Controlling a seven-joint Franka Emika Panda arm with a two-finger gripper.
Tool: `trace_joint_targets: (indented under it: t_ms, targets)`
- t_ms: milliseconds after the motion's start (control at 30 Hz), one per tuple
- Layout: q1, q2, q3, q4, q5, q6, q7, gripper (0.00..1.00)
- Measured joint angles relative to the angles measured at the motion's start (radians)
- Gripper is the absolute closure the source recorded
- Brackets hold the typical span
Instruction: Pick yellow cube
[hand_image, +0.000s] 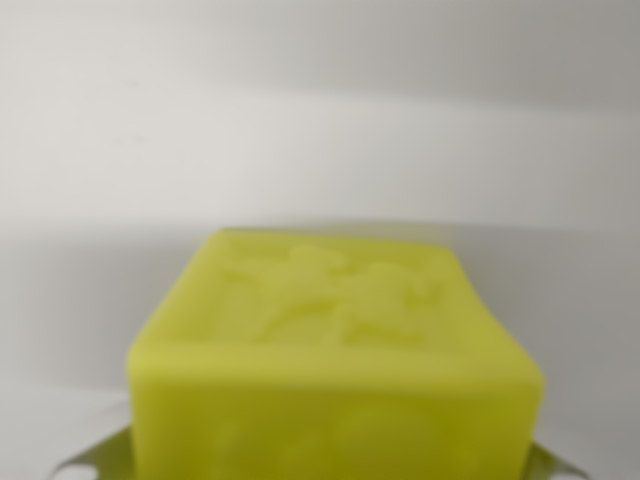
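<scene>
At the wrist view's left, a pale metallic fingertip (95, 455) pokes out from under the yellow cube (335, 375); a matching sliver shows at the wrist view's right. The cube sits right between them, filling the lower frame, with a plain white surface (320, 120) beyond. Whether the gripper (325, 465) presses its sides or stands slightly apart, I cannot tell. It looks light, rigid and smooth, with an embossed top, so the flat side faces seem the best hold.
</scene>
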Motion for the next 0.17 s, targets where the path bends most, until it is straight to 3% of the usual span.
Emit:
trace_joint_targets:
  t_ms: [167]
  targets:
    - [0.000,0.000,0.000,0.000,0.000,0.000,0.000,1.00]
